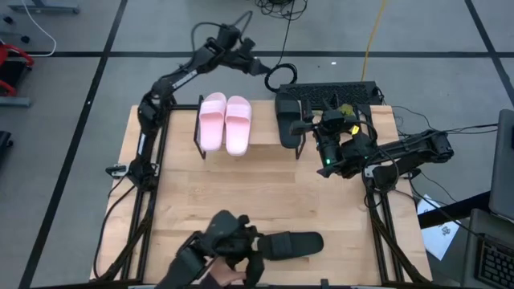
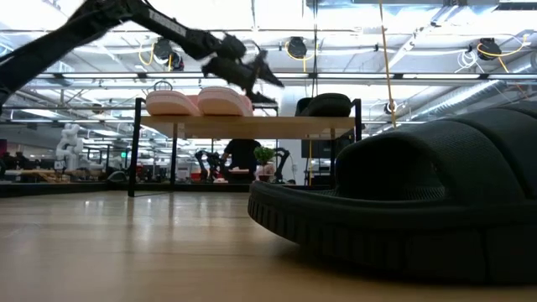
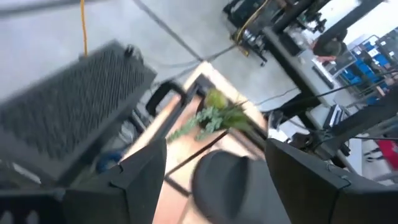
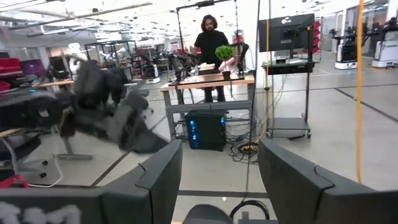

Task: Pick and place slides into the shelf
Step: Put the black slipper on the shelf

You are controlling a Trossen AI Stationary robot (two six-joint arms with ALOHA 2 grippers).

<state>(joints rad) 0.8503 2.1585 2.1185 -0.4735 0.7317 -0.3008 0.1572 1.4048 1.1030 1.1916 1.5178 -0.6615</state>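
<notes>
Two pale pink slides (image 1: 226, 122) lie side by side on the shelf (image 2: 252, 126) at the table's far side. One black slide (image 1: 289, 124) rests on the shelf's right end. Another black slide (image 1: 293, 245) lies on the tabletop near the front edge and fills the low view (image 2: 403, 210). My left gripper (image 1: 267, 69) hangs open above and beyond the shelf, and between its fingers the shelved black slide (image 3: 221, 180) shows farther off. My right gripper (image 4: 217, 180) stands open and level by the shelf's right end, holding nothing.
A dark ribbed mat (image 1: 329, 92) lies beyond the shelf's right end, with a small green plant (image 3: 214, 115) beside it. A person's hand reaches in at the table's near edge beside the black slide. A person (image 4: 211, 50) stands far off in the room.
</notes>
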